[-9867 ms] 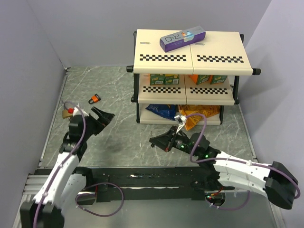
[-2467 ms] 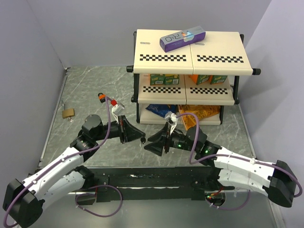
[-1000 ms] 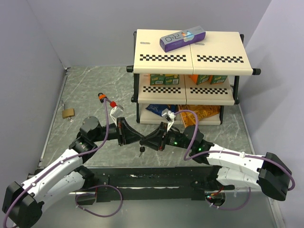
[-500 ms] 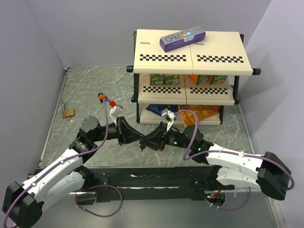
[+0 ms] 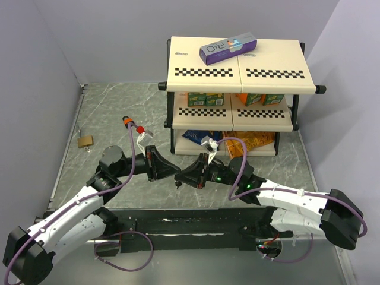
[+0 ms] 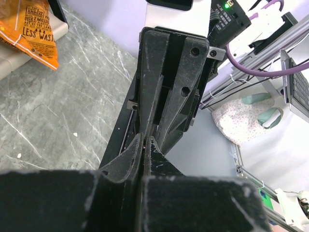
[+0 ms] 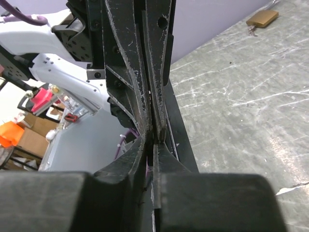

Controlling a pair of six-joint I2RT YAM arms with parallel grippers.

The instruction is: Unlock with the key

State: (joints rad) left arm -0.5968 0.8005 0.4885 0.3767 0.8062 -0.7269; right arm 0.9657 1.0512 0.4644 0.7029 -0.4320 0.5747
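Note:
My left gripper (image 5: 174, 174) and right gripper (image 5: 181, 176) meet tip to tip above the front middle of the table. A tiny dark key (image 5: 177, 183) hangs just under the point where they touch. In the left wrist view, my left gripper (image 6: 143, 140) is shut and the right arm's fingers (image 6: 169, 87) press in from straight ahead. The right wrist view has my right gripper (image 7: 153, 142) closed to a thin slit against the left arm's fingers (image 7: 140, 72). The pinched part of the key is hidden between the pads.
A small orange-and-black padlock (image 5: 126, 120) lies at the back left of the marbled floor. A brass padlock (image 5: 85, 141) (image 7: 262, 18) sits near the left wall. A checkered shelf (image 5: 237, 71) with a purple box (image 5: 228, 47) and snack bags (image 5: 249, 142) stands behind the grippers.
The left gripper has moved up to the right gripper's tips and narrowed its jaws. The hanging key has risen slightly. The right arm has moved only a little.

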